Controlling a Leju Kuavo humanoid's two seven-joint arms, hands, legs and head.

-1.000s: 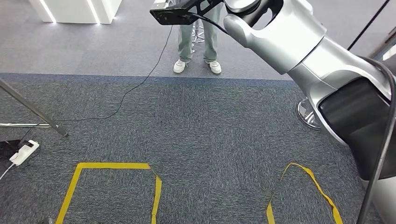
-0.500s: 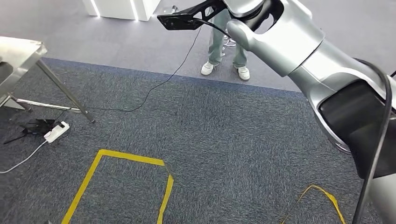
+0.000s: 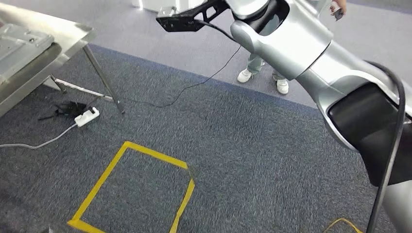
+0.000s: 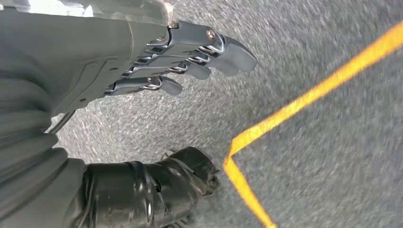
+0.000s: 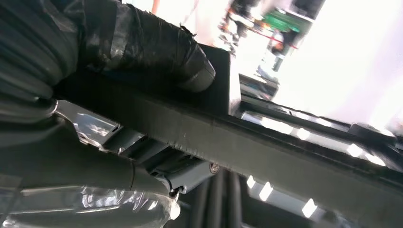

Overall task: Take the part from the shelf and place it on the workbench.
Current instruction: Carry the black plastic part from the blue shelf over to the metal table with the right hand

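A flat black part (image 3: 187, 18) juts out at the top of the head view, at the end of my raised silver right arm (image 3: 291, 43). In the right wrist view my right hand (image 5: 119, 109) grips this black part (image 5: 294, 156), its taped thumb (image 5: 152, 42) on one face and its fingers (image 5: 183, 173) under the other. The steel workbench (image 3: 73, 34) stands at the upper left, well to the left of the part. My left hand (image 4: 157, 61) hangs over the carpet with its fingers stretched out and holds nothing.
A grey metal panel (image 3: 22, 41) lies on the workbench. Under it are slanted legs (image 3: 104, 80), a white power strip (image 3: 87, 116) and cables. A yellow tape square (image 3: 145, 155) marks the carpet. A person's legs (image 3: 262, 68) stand behind my arm.
The whole view has swung left: the workbench has come in at the upper left, and the person and tape marks have slid right. The part stays in my right hand.
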